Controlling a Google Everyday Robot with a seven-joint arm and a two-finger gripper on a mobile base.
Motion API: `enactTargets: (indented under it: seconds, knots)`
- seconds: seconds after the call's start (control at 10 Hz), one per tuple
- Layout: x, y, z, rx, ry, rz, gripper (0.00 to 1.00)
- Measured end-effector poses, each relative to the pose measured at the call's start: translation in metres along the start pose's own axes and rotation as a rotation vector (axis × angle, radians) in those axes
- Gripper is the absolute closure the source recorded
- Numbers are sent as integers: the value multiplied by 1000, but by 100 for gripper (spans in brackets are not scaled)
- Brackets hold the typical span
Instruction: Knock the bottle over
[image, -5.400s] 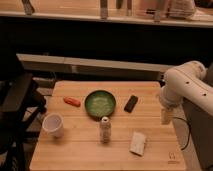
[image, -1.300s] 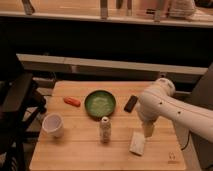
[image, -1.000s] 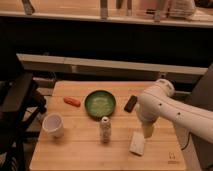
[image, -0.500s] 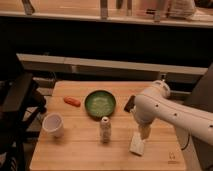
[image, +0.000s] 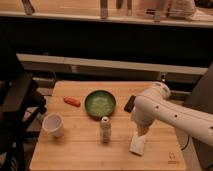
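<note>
The bottle (image: 105, 129) stands upright near the middle front of the wooden table (image: 75, 152); it is slim and pale with a white cap and a speckled label. My white arm (image: 152, 107) reaches in from the right. The gripper (image: 141, 132) hangs at its lower end, just above the flat white block (image: 137, 144) and a short way to the right of the bottle, not touching it.
A green bowl (image: 100, 103) sits behind the bottle. A white cup (image: 53, 125) stands at the front left, a red-orange object (image: 72, 101) lies at the back left, and a black object (image: 129, 103) lies partly behind the arm. A dark chair (image: 17, 100) stands off the table's left edge.
The arm has swung from the table's right edge in over the table and crept left toward the bottle. The bottle still stands in the same spot.
</note>
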Motion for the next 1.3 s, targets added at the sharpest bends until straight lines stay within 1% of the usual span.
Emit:
enactTargets:
  seconds: [0.1,0.2,0.3,0.4,0.5,0.6,0.7,0.8,0.9,1.1,1.2,1.3]
  knots:
    - [-3,0,1,-1,-4,-6,28]
    - [-5,0,1,-1,-6,-8,21]
    - [-4,1,2,-2,-14,-14,21]
    - [0,3,2,-3,-19,-17,26]
    - [1,5,2,-5,-23,-15,35]
    - [-2,4,3,-5,-28,-20,48]
    - [-6,4,4,-6,-29,-29,57]
    - [-9,3,3,-7,-31,-34,61]
    - [-11,3,4,-7,-33,-39,61]
    - [-13,3,4,-8,-43,-47,52]
    - [-10,5,4,-8,-48,-55,53]
    - [-12,3,5,-12,-50,-67,60]
